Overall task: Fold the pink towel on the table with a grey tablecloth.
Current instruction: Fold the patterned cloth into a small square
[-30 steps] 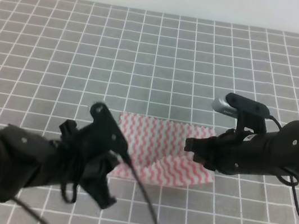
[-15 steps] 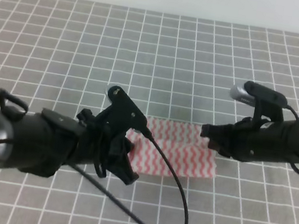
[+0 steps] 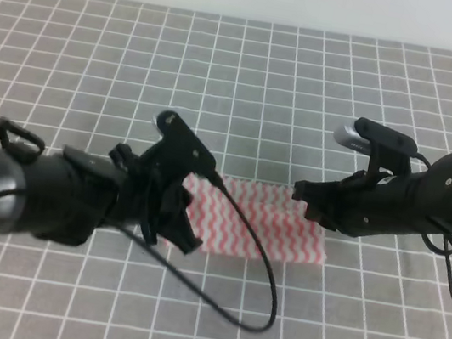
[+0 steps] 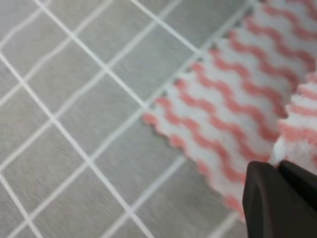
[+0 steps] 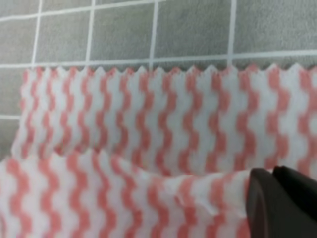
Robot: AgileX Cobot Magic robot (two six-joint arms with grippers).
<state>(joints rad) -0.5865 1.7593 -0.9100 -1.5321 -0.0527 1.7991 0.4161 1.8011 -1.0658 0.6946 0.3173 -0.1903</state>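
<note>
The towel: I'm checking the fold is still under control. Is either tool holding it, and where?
Both seem to. The left tool pinches a lifted edge of the towel; the right tool pinches the folded-over layer's edge at the opposite side.

towel (image 3: 262, 223) lying mid-frame on the table (image 3: 239, 86) | left gripper (image 3: 186, 230) sitting at its left edge | right gripper (image 3: 307, 201) sitting at its upper right corner
</note>
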